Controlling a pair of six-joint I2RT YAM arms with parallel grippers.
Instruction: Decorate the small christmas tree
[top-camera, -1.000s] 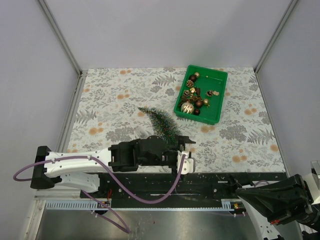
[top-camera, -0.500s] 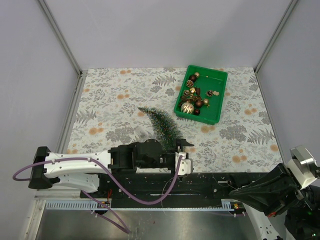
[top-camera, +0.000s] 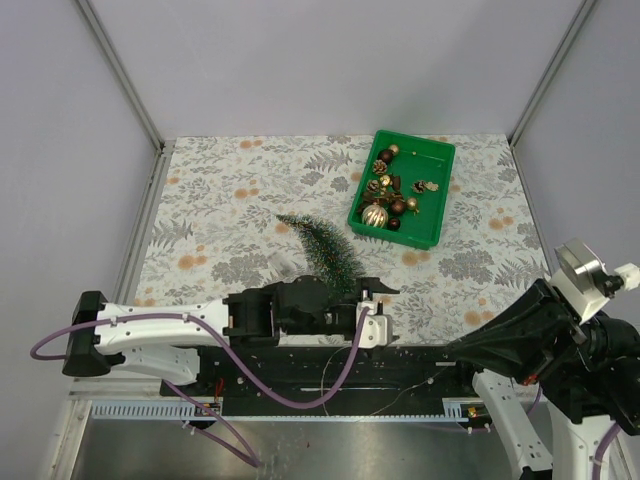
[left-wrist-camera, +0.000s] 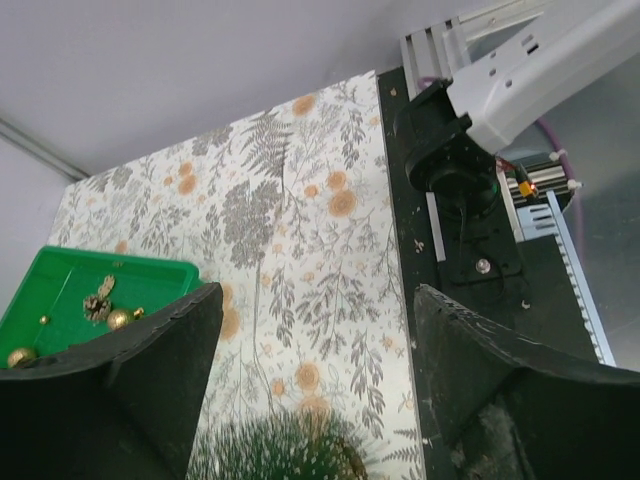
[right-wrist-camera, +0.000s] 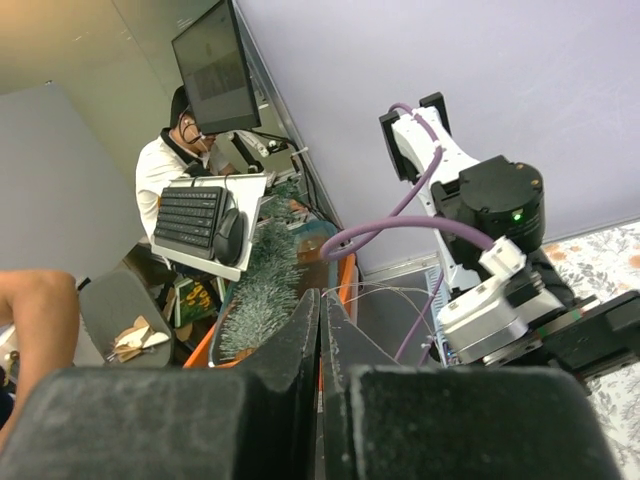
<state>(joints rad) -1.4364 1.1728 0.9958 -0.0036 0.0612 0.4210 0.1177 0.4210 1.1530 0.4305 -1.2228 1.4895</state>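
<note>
Near edge: black rail (top-camera: 420, 365) runs along the front of the desk (top-camera: 230, 190), both arm bases on it. Pale walls close the left, far and right sides.

Right arm is folded up over the near right corner, off the patterned surface. Right claw (top-camera: 458, 348) points left along the rail. In the wrist view its fingers (right-wrist-camera: 300, 350) are pressed together with a thin wire between them.

Left arm lies low, stretched rightward along the near edge. Left claw (top-camera: 378, 290) sits at near centre with its jaws wide apart.

The small christmas tree (top-camera: 322, 245) lies on its side just beyond that claw, tip pointing far-left and thick end toward the claw. In the left wrist view its bristles show low between the two fingers (left-wrist-camera: 150, 370). Contact cannot be told.

Open floral surface lies left of the tree and along the far edge.

Far right: green bin (top-camera: 446, 195) holding gold and brown ornaments (top-camera: 390, 200). It stands near the tree, apart from it.
</note>
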